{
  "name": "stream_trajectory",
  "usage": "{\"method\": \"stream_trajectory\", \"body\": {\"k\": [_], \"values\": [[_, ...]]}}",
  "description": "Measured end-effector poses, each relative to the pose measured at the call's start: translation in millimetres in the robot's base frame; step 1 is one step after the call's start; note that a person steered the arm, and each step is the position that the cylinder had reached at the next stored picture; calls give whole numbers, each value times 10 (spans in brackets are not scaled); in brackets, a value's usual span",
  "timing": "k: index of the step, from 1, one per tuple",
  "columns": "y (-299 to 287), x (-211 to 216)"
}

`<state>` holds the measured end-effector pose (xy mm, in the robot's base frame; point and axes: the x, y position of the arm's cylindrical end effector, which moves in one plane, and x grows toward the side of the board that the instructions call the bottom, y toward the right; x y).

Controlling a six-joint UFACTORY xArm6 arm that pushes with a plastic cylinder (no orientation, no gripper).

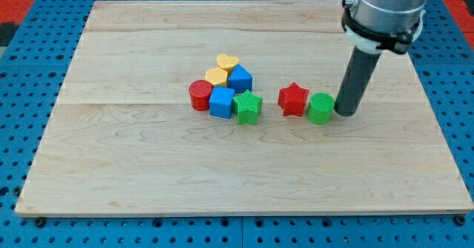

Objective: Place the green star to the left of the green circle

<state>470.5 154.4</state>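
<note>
The green star [247, 107] lies near the board's middle, at the right end of a cluster of blocks. The green circle [321, 108] lies to its right, with a red star [293, 99] between them, touching the circle's left side. My tip [345, 112] is on the board just right of the green circle, touching or nearly touching it.
The cluster left of the green star holds a blue cube [221, 102], a red cylinder [199, 95], a blue block [240, 78], a yellow heart [227, 62] and a yellow block [216, 75]. The wooden board [148, 166] lies on a blue pegboard.
</note>
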Motion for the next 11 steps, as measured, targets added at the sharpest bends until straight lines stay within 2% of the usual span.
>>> {"method": "stream_trajectory", "body": {"k": [1, 2, 3, 4, 6, 7, 8, 9, 10, 11], "values": [[-622, 33], [-814, -175], [-154, -482], [-397, -992], [-1233, -157], [-873, -525], [-1568, -820], [-1797, -437], [-1668, -110], [-1935, -54]]}}
